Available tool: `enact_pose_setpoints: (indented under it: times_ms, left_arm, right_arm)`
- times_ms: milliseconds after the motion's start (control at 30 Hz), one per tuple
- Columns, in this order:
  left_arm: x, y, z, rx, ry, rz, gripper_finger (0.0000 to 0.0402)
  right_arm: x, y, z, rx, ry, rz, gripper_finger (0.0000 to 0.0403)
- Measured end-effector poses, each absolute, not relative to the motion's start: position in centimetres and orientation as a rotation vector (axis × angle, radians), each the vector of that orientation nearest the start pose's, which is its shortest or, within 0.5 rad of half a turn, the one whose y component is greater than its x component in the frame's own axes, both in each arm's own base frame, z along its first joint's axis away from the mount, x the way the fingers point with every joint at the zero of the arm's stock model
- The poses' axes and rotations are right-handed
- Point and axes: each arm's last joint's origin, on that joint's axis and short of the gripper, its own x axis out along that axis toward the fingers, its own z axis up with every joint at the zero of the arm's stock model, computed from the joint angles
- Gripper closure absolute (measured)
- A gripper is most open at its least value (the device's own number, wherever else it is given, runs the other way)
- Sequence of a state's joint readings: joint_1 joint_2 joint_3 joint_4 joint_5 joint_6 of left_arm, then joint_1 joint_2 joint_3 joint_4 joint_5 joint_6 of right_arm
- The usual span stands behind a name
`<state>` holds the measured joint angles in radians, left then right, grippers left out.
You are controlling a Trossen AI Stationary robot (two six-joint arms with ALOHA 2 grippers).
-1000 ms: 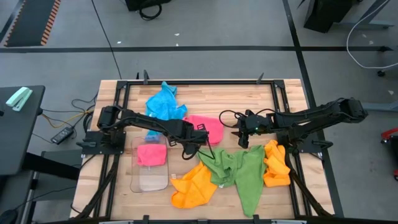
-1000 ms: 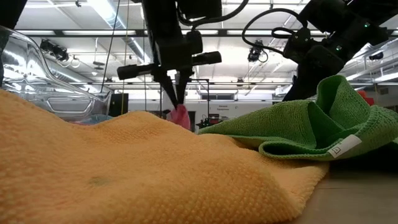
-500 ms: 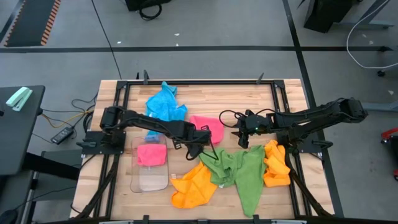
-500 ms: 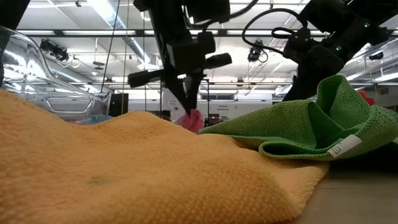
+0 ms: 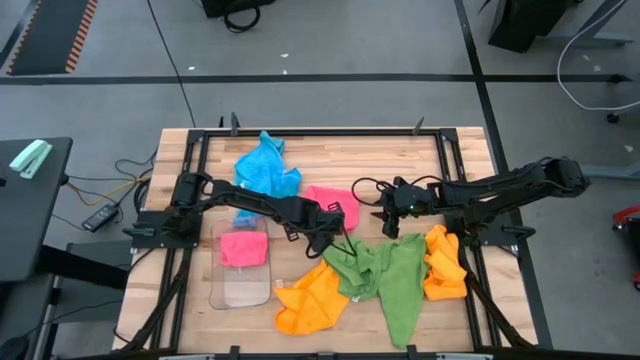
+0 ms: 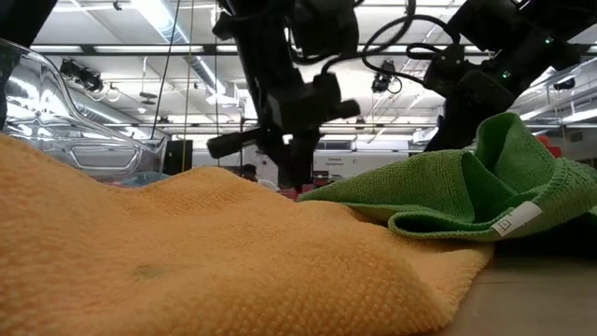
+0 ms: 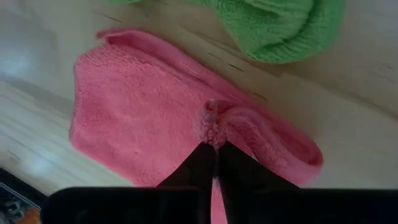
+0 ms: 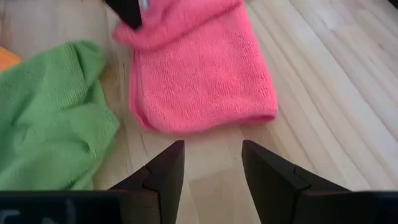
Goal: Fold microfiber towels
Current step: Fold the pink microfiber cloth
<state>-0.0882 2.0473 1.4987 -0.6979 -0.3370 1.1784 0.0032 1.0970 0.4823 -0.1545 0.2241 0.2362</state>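
Pink towel [image 7: 149,130] half-folded on worktop [image 5: 330,165], one edge bunched up, pinched by left end effector [image 7: 214,146], right end effector [image 8: 211,158] parted, empty, nr towel's edge

A: From table height, the big orange microfiber towel [image 6: 187,252] fills the foreground and hides the tabletop behind it; only a bit of the pink cloth [image 7: 161,118] shows there.

B: The left gripper's [image 7: 216,149] 2 dark fingers cover the pinched fold. The crumpled green towel [image 7: 273,25] is cut off at the picture's edge.
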Motion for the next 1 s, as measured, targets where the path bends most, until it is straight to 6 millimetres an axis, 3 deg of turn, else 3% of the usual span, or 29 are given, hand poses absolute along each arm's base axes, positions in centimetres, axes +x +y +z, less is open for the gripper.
enact_pose_setpoints:
  times_ms: [233, 667, 867, 1000]
  left_arm:
    - [41.2, -2.6, 16.1, 1.258, 1.268, -0.544, 0.0392]
    - [41.2, -2.3, 16.0, 1.2, 1.275, -0.492, 0.0352]
    - [41.1, -2.2, 16.1, 1.142, 1.267, -0.509, 0.0308]
    - [40.8, -2.3, 17.4, 1.143, 1.249, -0.503, 0.0273]
  right_arm:
    - [20.4, -0.6, 17.8, 0.134, 0.746, -0.299, 0.0233]
    - [20.4, -0.6, 17.8, 0.132, 0.743, -0.298, 0.0233]
    - [20.4, -0.6, 17.8, 0.133, 0.746, -0.299, 0.0233]
    - [20.4, -0.6, 17.8, 0.133, 0.746, -0.298, 0.0233]
